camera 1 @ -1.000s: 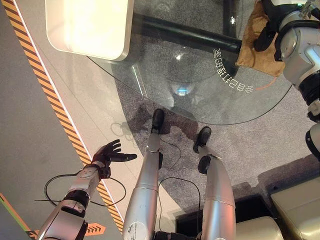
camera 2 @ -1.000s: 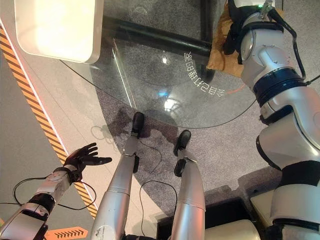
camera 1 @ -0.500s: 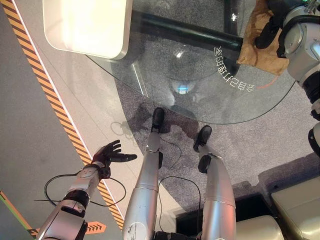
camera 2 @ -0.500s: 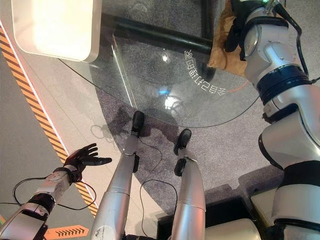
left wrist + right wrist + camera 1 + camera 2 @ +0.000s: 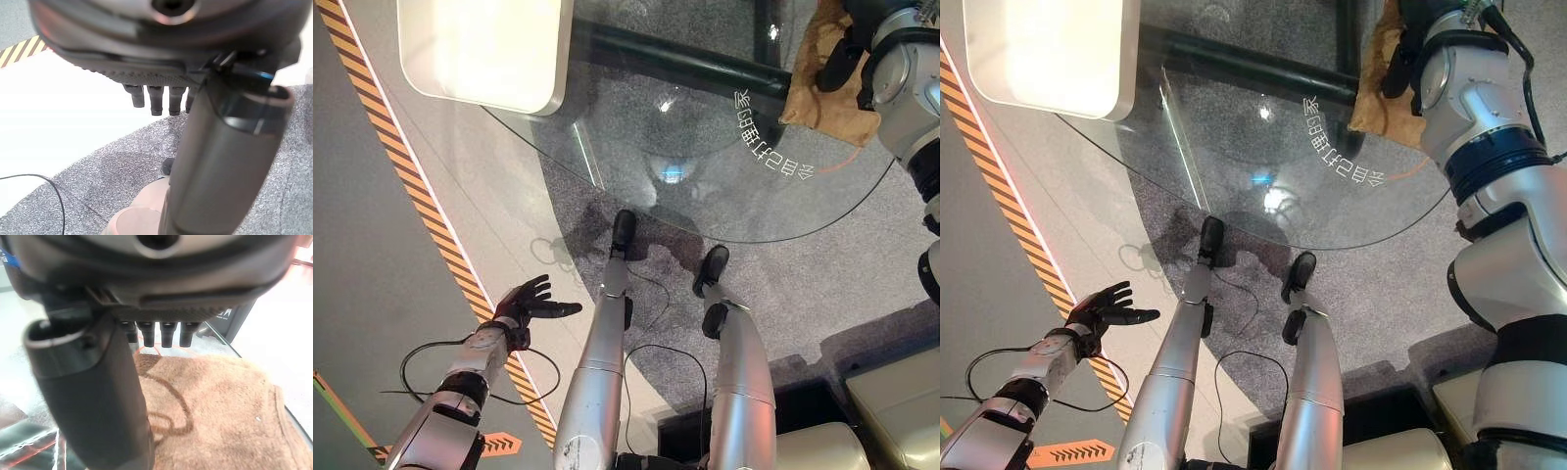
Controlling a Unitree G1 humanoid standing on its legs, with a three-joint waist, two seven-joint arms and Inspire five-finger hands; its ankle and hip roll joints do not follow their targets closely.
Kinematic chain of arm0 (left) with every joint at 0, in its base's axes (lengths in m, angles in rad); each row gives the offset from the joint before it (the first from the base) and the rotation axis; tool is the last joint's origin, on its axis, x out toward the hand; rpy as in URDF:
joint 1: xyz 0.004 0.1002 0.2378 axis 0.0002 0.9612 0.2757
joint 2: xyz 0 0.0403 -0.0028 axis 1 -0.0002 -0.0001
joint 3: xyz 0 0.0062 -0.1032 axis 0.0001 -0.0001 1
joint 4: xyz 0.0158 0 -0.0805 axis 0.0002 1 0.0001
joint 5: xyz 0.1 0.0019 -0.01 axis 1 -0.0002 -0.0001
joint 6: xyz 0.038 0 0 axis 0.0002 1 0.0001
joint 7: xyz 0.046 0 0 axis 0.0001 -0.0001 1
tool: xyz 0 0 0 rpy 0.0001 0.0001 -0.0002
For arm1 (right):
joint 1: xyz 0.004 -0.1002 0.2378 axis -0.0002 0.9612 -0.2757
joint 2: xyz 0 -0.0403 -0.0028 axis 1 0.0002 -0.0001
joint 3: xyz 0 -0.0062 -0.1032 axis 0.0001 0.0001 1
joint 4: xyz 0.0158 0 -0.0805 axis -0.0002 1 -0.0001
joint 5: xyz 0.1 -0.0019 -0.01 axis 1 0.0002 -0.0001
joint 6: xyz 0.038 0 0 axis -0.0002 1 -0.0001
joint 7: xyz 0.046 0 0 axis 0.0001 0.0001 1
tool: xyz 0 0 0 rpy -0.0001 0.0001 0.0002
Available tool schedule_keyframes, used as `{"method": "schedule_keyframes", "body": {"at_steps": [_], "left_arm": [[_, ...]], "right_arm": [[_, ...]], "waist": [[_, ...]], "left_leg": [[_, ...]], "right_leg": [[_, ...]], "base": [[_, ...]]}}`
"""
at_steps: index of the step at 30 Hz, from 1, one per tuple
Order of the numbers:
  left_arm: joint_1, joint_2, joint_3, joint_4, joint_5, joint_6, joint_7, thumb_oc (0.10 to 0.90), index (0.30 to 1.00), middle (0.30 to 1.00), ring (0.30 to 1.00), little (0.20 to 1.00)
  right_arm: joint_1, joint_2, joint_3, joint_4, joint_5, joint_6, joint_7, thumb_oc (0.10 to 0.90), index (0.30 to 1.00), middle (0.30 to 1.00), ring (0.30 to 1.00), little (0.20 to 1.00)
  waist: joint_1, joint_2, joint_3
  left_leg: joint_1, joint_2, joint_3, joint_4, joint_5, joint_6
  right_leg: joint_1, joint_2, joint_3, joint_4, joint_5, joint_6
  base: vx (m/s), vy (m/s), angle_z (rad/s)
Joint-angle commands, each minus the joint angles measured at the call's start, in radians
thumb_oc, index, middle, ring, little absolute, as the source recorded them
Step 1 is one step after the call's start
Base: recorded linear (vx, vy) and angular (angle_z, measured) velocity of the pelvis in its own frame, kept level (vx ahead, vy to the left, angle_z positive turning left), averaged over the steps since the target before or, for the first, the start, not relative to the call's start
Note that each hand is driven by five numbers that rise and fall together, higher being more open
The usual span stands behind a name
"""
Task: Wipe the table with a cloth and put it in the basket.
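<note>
cloth [image 5: 215, 406] is brown, lying flat under the right hand [image 5: 842, 61] on the far right part of the glass table [image 5: 724, 211]. right hand's fingers [image 5: 161, 333] look straight, laid down onto the cloth, thumb out alongside; not curled round it, more a flat press than a grip. left hand [image 5: 524, 302] hangs low over the floor by the striped line, fingers spread and relaxed, holding nothing, well apart from the table.

change over the last second: cloth and right hand have slid a little further right and away along the glass, left hand hasn't moved. my read: wiping stroke in progress, only the right edge area being covered. no basket visible yet; a white tray-like thing [image 5: 480, 54] sits at the table's far left. the drop-off isn't started.
</note>
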Motion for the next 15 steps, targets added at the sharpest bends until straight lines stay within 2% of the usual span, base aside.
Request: {"method": "schedule_keyframes", "body": {"at_steps": [1, 15], "left_arm": [[0.090, 0.012, 0.002, 0.007, -0.002, 0.002, 0.002, 0.800, 0.900, 0.900, 0.900, 0.900], [0.093, 0.023, 0.002, -0.003, 0.001, 0.010, -0.019, 0.800, 0.900, 0.900, 0.900, 0.900]], "right_arm": [[-0.044, -0.055, 0.054, 0.048, -0.031, 0.049, -0.051, 0.800, 0.900, 0.900, 0.900, 0.900], [-0.049, -0.049, 0.083, 0.073, -0.050, 0.029, 0.067, 0.800, 0.900, 0.900, 0.900, 0.900]], "waist": [[-0.003, 0.051, -0.015], [0.008, 0.052, -0.015]], "left_leg": [[-0.018, -0.079, 0.054, 0.106, -0.107, 0.079], [-0.030, -0.080, 0.047, 0.110, -0.104, 0.079]], "right_leg": [[0.041, 0.062, -0.058, -0.185, 0.122, -0.002], [0.030, 0.058, -0.067, -0.177, 0.122, -0.005]], "base": [[0.00, 0.000, 0.00], [0.00, 0.000, 0.00]]}}
